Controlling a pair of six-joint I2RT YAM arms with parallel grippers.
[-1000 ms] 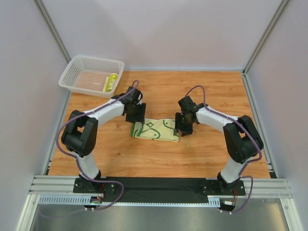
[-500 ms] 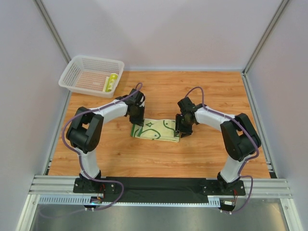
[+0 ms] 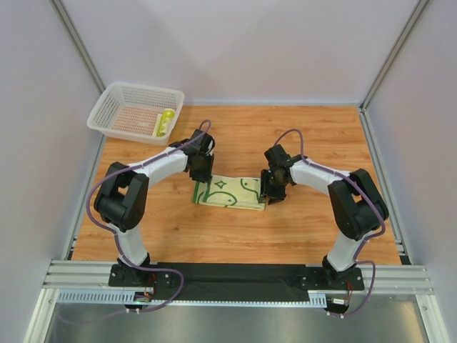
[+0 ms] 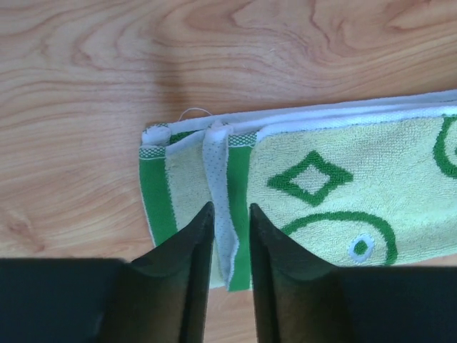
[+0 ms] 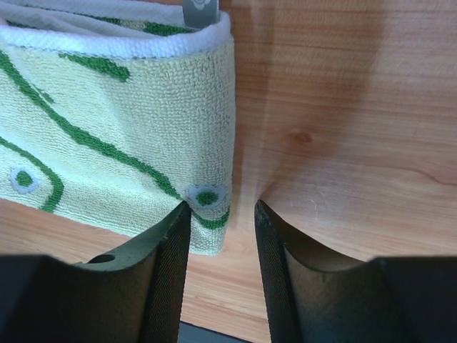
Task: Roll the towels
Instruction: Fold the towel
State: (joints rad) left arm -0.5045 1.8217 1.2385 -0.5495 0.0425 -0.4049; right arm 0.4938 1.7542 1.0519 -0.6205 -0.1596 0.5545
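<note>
A cream towel (image 3: 230,192) with green swirls lies folded in a long strip on the wooden table. My left gripper (image 3: 203,179) is at its left end. In the left wrist view the jaws (image 4: 228,209) stand narrowly apart, above the turned-over end flap (image 4: 223,214) with its white backing and green band. My right gripper (image 3: 272,191) is at the towel's right end, open. In the right wrist view (image 5: 221,206) its left finger rests over the towel corner (image 5: 207,196) and its right finger over bare wood. A rolled yellow-green towel (image 3: 166,121) lies in the basket.
A white mesh basket (image 3: 114,107) stands at the back left corner. Grey walls with metal posts enclose the table on three sides. A black strip and rails run along the near edge by the arm bases.
My left gripper has turned and narrowed at the towel's left end. My right gripper has barely moved.
</note>
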